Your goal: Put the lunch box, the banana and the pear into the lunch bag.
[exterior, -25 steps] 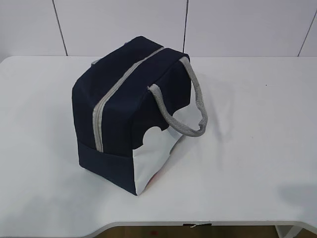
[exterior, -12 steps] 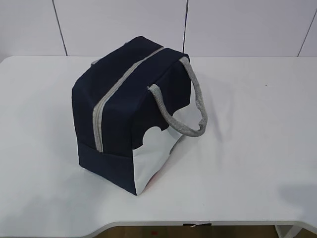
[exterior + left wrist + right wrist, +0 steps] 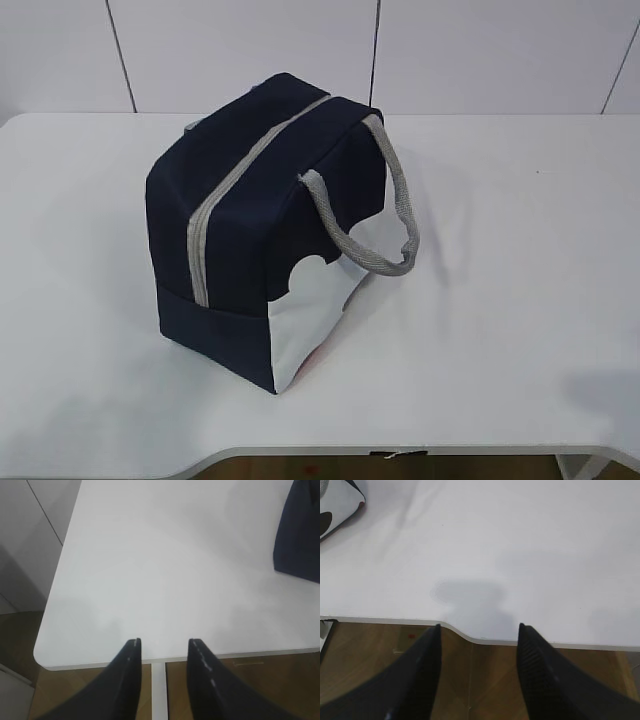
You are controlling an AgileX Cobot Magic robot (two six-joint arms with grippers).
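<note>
The navy lunch bag (image 3: 260,220) stands on the white table (image 3: 500,300), left of centre, with its grey zipper (image 3: 235,180) shut along the top and a grey handle (image 3: 385,215) hanging on its right side. A navy corner of it shows in the left wrist view (image 3: 300,535), and a white corner in the right wrist view (image 3: 337,500). The lunch box, banana and pear are out of view. My left gripper (image 3: 164,641) is open and empty over the table's front edge. My right gripper (image 3: 479,626) is open and empty over the front edge too. Neither gripper shows in the exterior view.
The table's front edge has a curved cut-out (image 3: 465,632) under my right gripper. Wooden floor (image 3: 485,680) lies below. A white panelled wall (image 3: 240,50) stands behind the table.
</note>
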